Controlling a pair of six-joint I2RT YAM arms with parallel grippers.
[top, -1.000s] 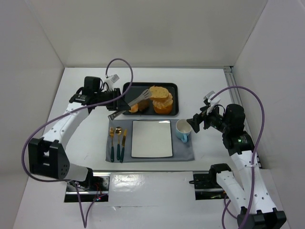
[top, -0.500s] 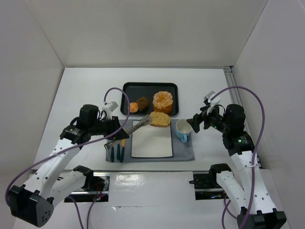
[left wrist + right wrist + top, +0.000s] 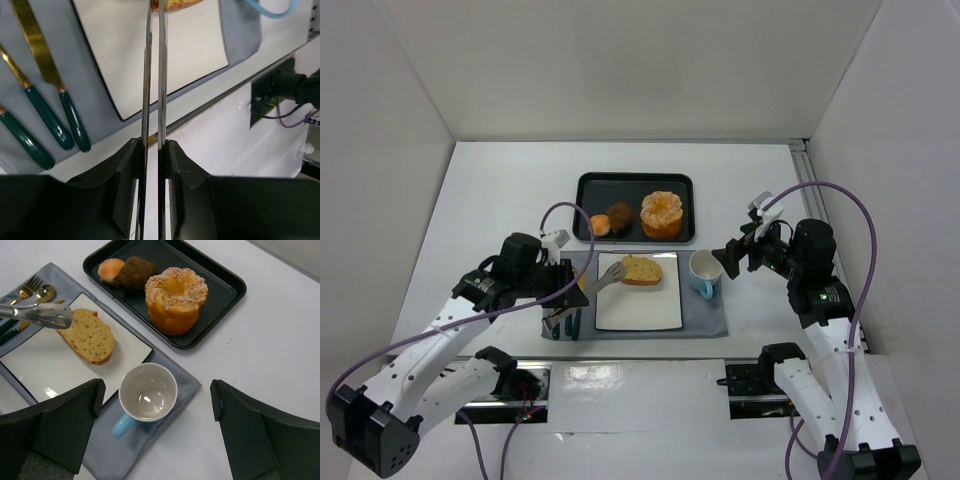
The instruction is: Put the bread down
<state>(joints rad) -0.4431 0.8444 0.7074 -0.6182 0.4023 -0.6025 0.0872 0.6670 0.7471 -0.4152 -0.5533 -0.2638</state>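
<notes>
Top external view: the left gripper [image 3: 565, 291], clamped on slim metal tongs [image 3: 604, 277], holds the flat golden-tan bread slice [image 3: 642, 270] at the far end of the white rectangular plate [image 3: 638, 308]; contact is unclear. The right gripper [image 3: 729, 258] hangs wide open. Best handling: settle the slice flat, then ease the tongs apart and withdraw sideways.

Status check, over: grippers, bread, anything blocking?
Left gripper shut on tongs, right gripper open beside cup. Tongs pinch bread over plate far end. Nothing blocking.
</notes>
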